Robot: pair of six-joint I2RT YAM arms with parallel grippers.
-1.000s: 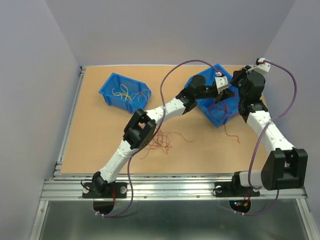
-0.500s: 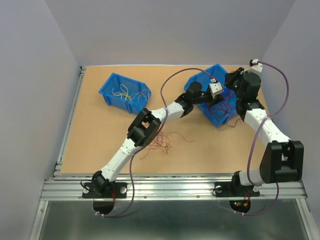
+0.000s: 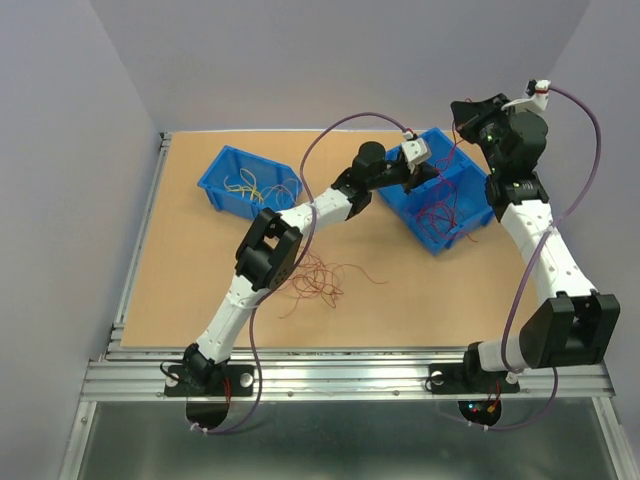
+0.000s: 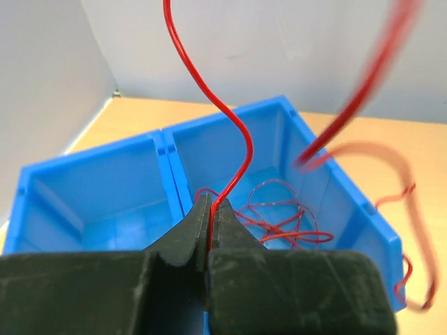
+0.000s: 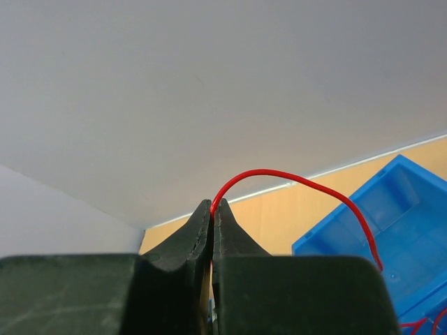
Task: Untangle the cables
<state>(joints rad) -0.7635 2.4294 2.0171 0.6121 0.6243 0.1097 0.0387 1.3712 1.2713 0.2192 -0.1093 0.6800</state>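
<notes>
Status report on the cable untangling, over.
Left gripper shut on red wire. Right gripper shut on red wire, high above blue bin. Loose tangle on table. Nothing blocking.

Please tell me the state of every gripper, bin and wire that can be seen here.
left gripper, shut on a red wire
right gripper, also shut on a red wire; whether it is the same one, cannot tell
right bin, holds red loops in one compartment
left bin, holds yellow wires
pile, tangled, loose on the table
</notes>
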